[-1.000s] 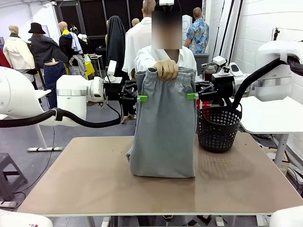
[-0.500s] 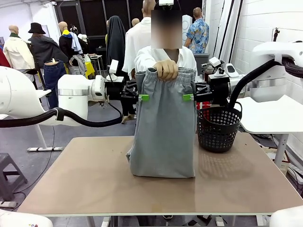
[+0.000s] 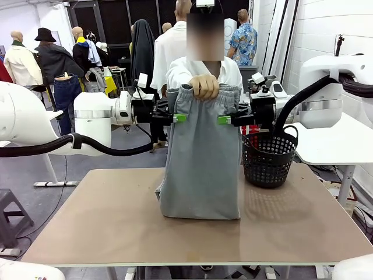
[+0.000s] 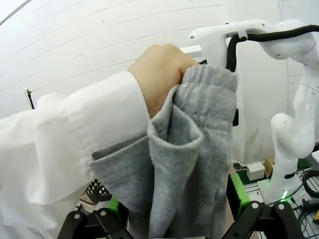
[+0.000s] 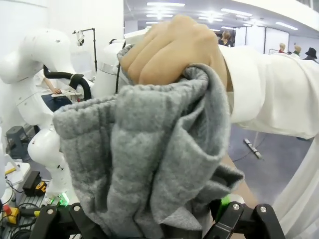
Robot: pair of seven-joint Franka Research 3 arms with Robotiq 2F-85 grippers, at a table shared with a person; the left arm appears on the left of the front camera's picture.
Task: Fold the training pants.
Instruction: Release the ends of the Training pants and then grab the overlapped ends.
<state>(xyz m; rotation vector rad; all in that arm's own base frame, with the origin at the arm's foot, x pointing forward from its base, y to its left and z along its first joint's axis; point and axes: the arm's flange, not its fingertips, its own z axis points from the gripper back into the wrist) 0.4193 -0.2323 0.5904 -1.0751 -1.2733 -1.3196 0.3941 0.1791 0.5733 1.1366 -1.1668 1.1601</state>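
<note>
Training pants (image 3: 201, 169) of light grey soft jersey are hanging from the person's clenched hand (image 3: 205, 86), their lower end resting on the brown table (image 3: 116, 227). I'm watching both arms reaching in level, with the left gripper (image 3: 178, 118) and right gripper (image 3: 225, 120) gaping around the side edges (nothing clamped).

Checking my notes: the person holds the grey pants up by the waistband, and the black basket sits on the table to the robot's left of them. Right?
No: the front view shows the basket on the robot's right of the pants, not the left. The person's hand does hold them by the waistband.
</note>
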